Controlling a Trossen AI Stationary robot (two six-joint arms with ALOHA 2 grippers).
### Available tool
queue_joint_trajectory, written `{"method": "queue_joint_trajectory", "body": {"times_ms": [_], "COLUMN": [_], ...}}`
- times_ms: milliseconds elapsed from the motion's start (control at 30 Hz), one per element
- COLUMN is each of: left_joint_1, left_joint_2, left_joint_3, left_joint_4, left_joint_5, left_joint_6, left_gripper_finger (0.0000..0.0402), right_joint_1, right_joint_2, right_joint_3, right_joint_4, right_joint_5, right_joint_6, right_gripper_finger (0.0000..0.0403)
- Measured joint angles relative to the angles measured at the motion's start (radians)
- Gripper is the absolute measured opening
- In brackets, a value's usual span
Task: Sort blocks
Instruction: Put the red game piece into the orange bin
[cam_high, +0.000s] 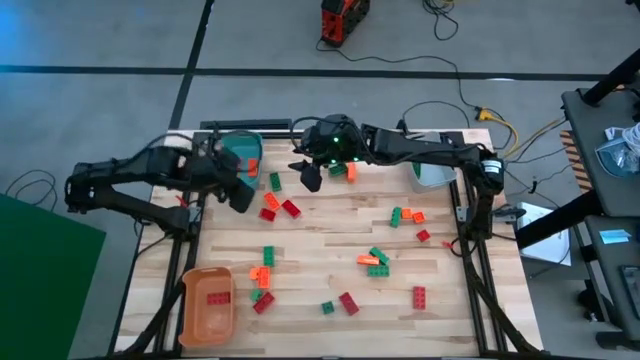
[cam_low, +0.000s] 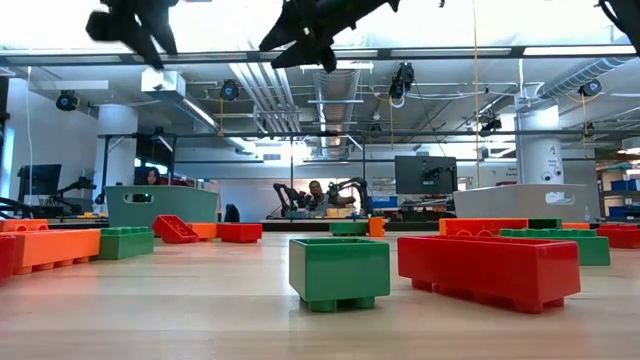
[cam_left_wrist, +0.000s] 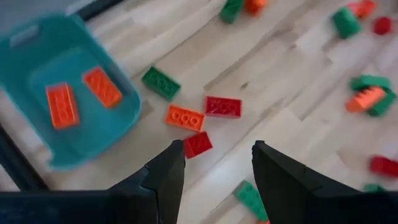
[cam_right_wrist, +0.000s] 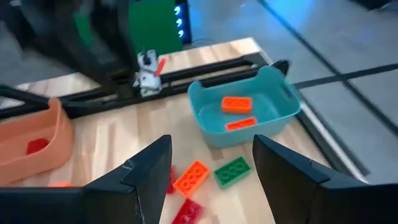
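Observation:
Red, orange and green blocks lie scattered flat on the wooden table (cam_high: 330, 250). My left gripper (cam_high: 240, 196) hovers open over a cluster near the teal bin (cam_high: 240, 150): a red block (cam_left_wrist: 198, 144), an orange block (cam_left_wrist: 185, 117), another red block (cam_left_wrist: 222, 106) and a green block (cam_left_wrist: 160, 83). My right gripper (cam_high: 310, 177) hangs open just right of that cluster, above the table; an orange block (cam_right_wrist: 191, 176) and a green block (cam_right_wrist: 231, 170) lie beyond its fingers. Two orange blocks (cam_right_wrist: 236, 104) lie in the teal bin (cam_right_wrist: 244, 118).
An orange bin (cam_high: 208, 300) with a red block in it stands at the near left corner, and a grey bin (cam_high: 432, 174) at the far right. More blocks lie mid-table (cam_high: 376, 260) and toward the near edge (cam_high: 348, 302). The two arms are close together at the far side.

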Motion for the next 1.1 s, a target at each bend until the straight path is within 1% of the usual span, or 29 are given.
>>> {"method": "queue_joint_trajectory", "body": {"times_ms": [67, 133, 233, 300, 500, 667, 733, 867, 1000, 1100], "left_joint_1": [0.000, 0.001, 0.002, 0.002, 0.009, 0.019, 0.025, 0.026, 0.026, 0.027], "left_joint_2": [0.002, 0.018, 0.061, 0.087, 0.153, 0.195, 0.212, 0.257, 0.301, 0.337], "left_joint_3": [-0.078, -0.146, -0.230, -0.273, -0.362, -0.463, -0.494, -0.523, -0.543, -0.543], "left_joint_4": [0.074, 0.130, 0.166, 0.200, 0.309, 0.481, 0.525, 0.539, 0.645, 0.681], "left_joint_5": [-0.001, -0.001, 0.018, 0.040, 0.053, 0.055, 0.061, 0.063, 0.063, 0.064], "left_joint_6": [-0.050, -0.138, -0.240, -0.269, -0.280, -0.270, -0.274, -0.249, -0.182, -0.182], "left_gripper_finger": [0.0166, 0.0170, 0.0184, 0.0196, 0.0245, 0.0278, 0.0284, 0.0287, 0.0287, 0.0287], "right_joint_1": [0.000, 0.000, 0.000, 0.000, 0.000, 0.000, 0.000, 0.000, 0.000, 0.000], "right_joint_2": [-0.015, -0.030, -0.049, -0.057, -0.075, -0.075, -0.075, -0.075, -0.076, -0.076], "right_joint_3": [0.001, 0.001, 0.002, 0.002, 0.002, 0.002, 0.002, 0.002, 0.002, 0.002], "right_joint_4": [-0.001, -0.016, -0.049, -0.067, -0.102, -0.107, -0.107, -0.116, -0.126, -0.127], "right_joint_5": [0.025, 0.048, 0.084, 0.103, 0.123, 0.123, 0.123, 0.123, 0.123, 0.123], "right_joint_6": [-0.002, -0.002, -0.003, -0.002, 0.004, 0.021, 0.023, 0.030, 0.030, 0.033], "right_gripper_finger": [0.0215, 0.0215, 0.0215, 0.0216, 0.0215, 0.0217, 0.0216, 0.0217, 0.0215, 0.0217]}}
